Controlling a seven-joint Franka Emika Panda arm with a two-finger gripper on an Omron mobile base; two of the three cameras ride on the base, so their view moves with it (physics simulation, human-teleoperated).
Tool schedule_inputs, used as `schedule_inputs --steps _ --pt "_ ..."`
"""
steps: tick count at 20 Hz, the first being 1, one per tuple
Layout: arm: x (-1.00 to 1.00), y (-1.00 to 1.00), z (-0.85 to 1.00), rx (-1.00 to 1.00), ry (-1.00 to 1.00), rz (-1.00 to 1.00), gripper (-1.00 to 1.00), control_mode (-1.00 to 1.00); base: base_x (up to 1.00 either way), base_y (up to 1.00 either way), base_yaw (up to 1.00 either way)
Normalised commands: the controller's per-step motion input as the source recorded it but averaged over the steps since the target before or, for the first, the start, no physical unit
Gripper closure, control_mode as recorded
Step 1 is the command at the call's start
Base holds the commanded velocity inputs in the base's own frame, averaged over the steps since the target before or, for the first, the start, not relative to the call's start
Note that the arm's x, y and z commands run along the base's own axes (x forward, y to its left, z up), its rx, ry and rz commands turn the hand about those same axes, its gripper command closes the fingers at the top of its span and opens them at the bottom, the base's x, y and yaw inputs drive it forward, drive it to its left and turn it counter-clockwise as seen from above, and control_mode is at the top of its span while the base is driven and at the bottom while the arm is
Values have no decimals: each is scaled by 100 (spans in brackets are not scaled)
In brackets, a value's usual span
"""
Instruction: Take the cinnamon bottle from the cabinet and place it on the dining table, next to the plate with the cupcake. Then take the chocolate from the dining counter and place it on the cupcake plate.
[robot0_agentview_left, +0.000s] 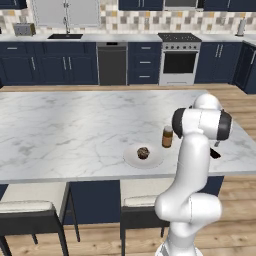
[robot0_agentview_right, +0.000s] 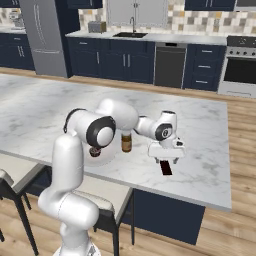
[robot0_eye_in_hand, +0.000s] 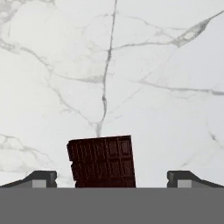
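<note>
The chocolate (robot0_eye_in_hand: 103, 161), a dark ridged bar, lies flat on the marble dining table (robot0_agentview_left: 65, 130) near its right front edge. My gripper (robot0_eye_in_hand: 112, 177) hangs open straight over it, one fingertip (robot0_eye_in_hand: 43, 177) on each side, nothing held. In the right base view the gripper (robot0_agentview_right: 165, 161) points down just above the chocolate (robot0_agentview_right: 166, 168). The cinnamon bottle (robot0_agentview_left: 167, 136) stands upright beside the white plate (robot0_agentview_left: 132, 156), which carries the cupcake (robot0_agentview_left: 143, 153). From the right, the bottle (robot0_agentview_right: 126, 142) is left of the hand, and my arm partly covers the plate (robot0_agentview_right: 102, 159).
Two stools (robot0_agentview_left: 27, 210) (robot0_agentview_left: 140, 202) stand tucked under the table's near edge. Behind the island run navy base cabinets, a dishwasher (robot0_agentview_left: 112, 64), a stove (robot0_agentview_left: 179, 60) and a sink (robot0_agentview_right: 130, 35). A fridge (robot0_agentview_right: 47, 35) stands at the far left.
</note>
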Motion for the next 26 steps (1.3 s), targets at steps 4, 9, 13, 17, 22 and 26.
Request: schedule_inputs --steps 4,9,13,17,22,26 --pt "1 -1 -25 1 0 0 -100 -100 0 0 0" --pt "2 -2 -27 0 0 0 -100 -100 0 0 0" --pt "-1 -2 -34 0 -2 0 -100 -100 0 0 0" --pt "-20 0 -64 0 -8 0 100 -100 0 0 0" --pt "-30 0 -70 0 -6 0 100 -100 0 0 0" --pt "-40 6 -62 -1 -4 0 100 -100 0 0 0"
